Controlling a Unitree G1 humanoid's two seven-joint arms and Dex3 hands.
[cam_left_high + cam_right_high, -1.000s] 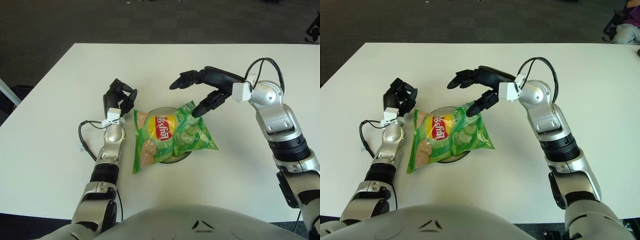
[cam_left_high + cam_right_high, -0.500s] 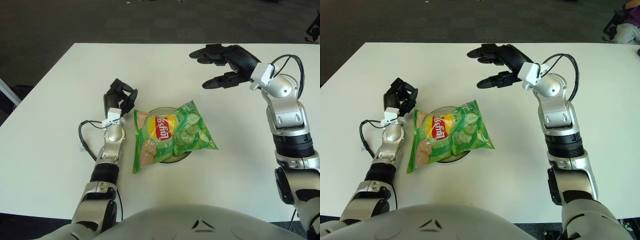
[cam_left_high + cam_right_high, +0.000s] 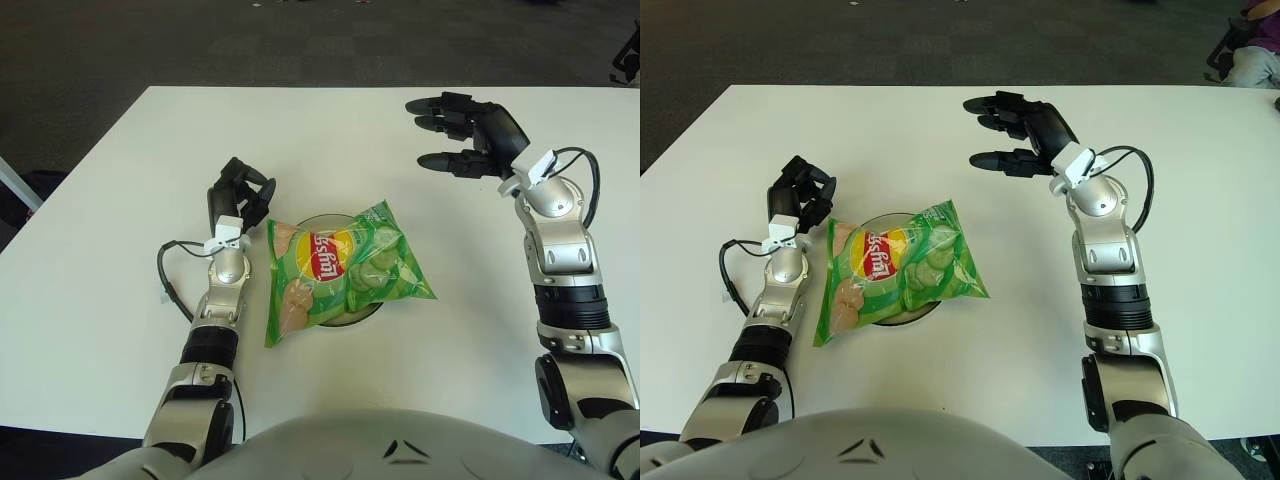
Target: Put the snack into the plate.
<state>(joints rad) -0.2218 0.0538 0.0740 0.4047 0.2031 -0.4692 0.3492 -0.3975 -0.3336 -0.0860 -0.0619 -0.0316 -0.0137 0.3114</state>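
White bench (image 3: 120, 250). Green crinkly foil snack bag (image 3: 340, 270) with red-yellow logo, lying flat over round glass plate (image 3: 355, 318), covering most of it. Right hand (image 3: 470, 135) above bench, fingers spread, empty. Left hand (image 3: 238, 195) beside bag's left edge, fingers curled, empty.

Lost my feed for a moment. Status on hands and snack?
Right hand open, raised beyond the plate. Left hand curled, empty, left of the plate. Snack bag lying across the plate, overhanging its rim. Nothing in the way.

Silver jointed arms, black three-finger hands, black looping cables (image 3: 165, 270).
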